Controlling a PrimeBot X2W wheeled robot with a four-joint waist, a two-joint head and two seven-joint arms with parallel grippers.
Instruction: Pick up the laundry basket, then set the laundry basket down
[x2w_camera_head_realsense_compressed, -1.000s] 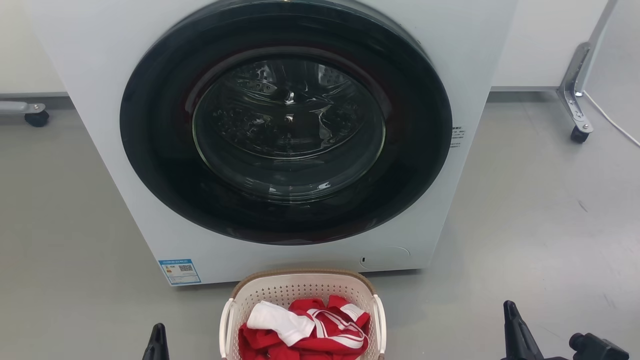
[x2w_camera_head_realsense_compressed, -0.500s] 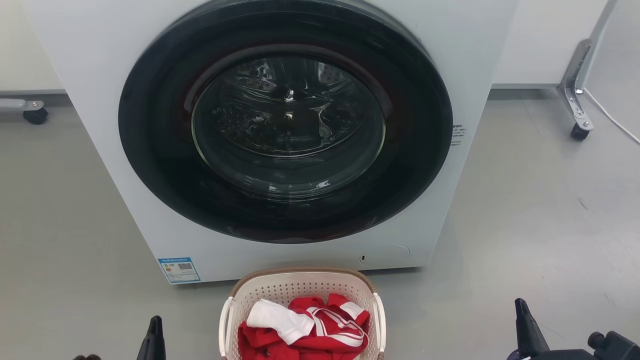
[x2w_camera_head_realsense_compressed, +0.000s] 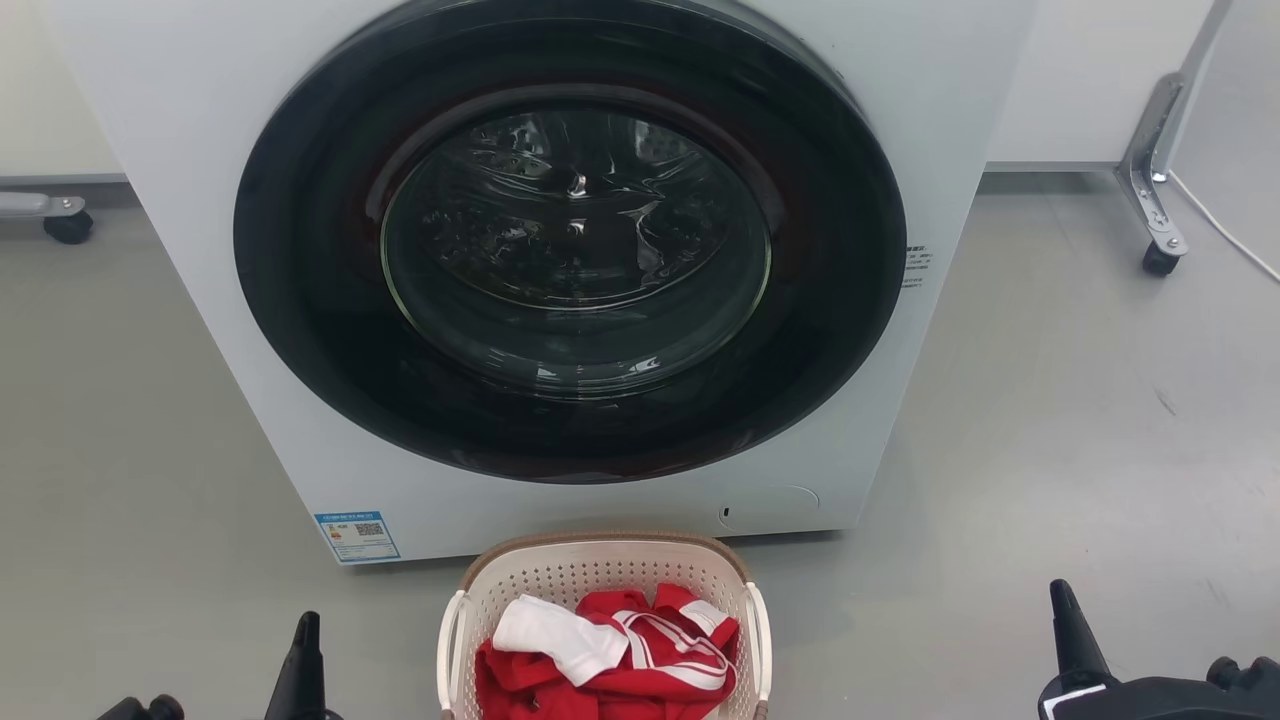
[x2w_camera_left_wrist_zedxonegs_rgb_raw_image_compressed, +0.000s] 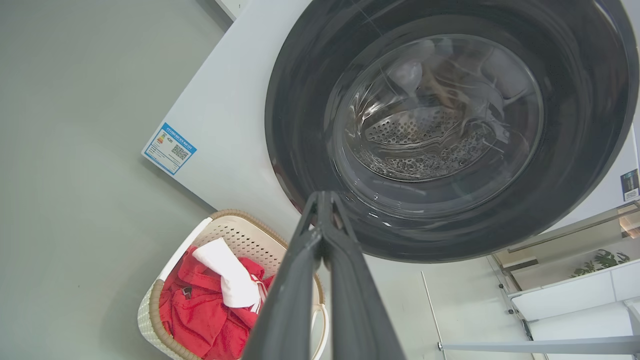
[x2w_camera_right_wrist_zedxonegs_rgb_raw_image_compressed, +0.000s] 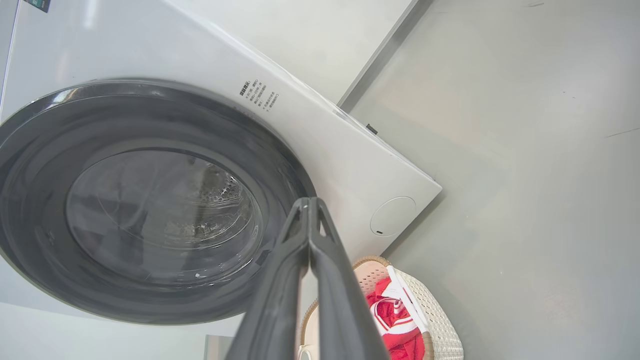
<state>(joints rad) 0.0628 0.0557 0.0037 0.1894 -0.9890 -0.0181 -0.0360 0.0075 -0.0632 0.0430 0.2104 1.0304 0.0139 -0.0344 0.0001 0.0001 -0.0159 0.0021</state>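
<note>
A: Where is the laundry basket (x2w_camera_head_realsense_compressed: 600, 572)?
B: On the grey floor (x2w_camera_head_realsense_compressed: 1050, 400), just in front of the washing machine (x2w_camera_head_realsense_compressed: 170, 150), below its round dark door (x2w_camera_head_realsense_compressed: 570, 250), which is closed. Red clothes (x2w_camera_head_realsense_compressed: 620, 685) and a white piece (x2w_camera_head_realsense_compressed: 555, 640) lie inside it.
A: And the left gripper (x2w_camera_left_wrist_zedxonegs_rgb_raw_image_compressed: 320, 197)?
B: Its 2 fingers are pressed together and pinch nothing. It points toward the machine, to the left of the basket and apart from the white handle (x2w_camera_head_realsense_compressed: 446, 650).
A: The right gripper (x2w_camera_right_wrist_zedxonegs_rgb_raw_image_compressed: 308, 202)?
B: Also pressed together and empty. It is well off to the basket's right, farther from it than the left one
</note>
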